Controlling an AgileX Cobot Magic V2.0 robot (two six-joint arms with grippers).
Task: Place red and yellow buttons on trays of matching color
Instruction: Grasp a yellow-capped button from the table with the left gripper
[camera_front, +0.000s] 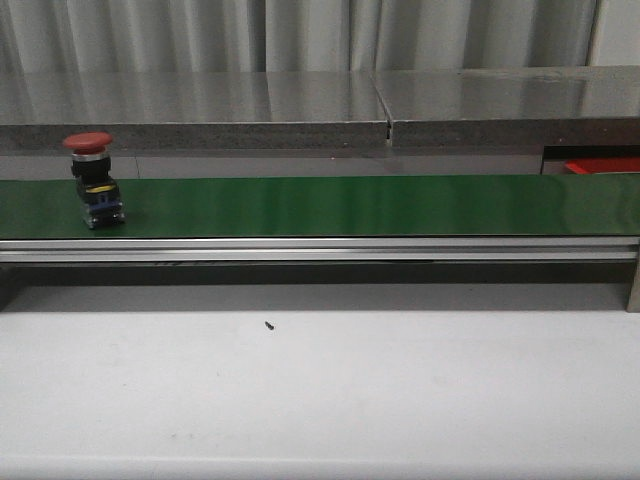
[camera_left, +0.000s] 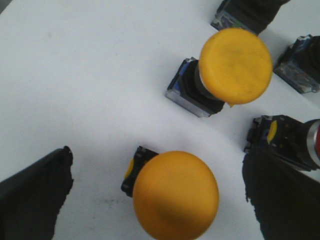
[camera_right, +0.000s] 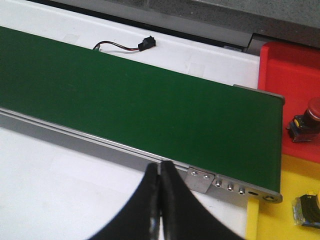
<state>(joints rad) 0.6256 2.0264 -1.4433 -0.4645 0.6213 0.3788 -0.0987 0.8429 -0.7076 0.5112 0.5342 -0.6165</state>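
Front view: low and level, facing forward across the white counter (camera_front: 320, 390) to the green conveyor belt (camera_front: 350, 205) — set well back.
Left wrist view: straight down, very near, over yellow buttons (camera_left: 175, 195) on white.
Right wrist view: angled down, near the belt's end, by the red tray (camera_right: 290, 75) and yellow tray (camera_right: 280, 210).
Shared: front and right wrist — belt, red tray.

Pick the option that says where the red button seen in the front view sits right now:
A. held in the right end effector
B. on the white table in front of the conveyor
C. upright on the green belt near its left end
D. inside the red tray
C: the red button stands upright on the green belt near its left end, untouched by either end effector; the right end effector is shut with nothing in it.
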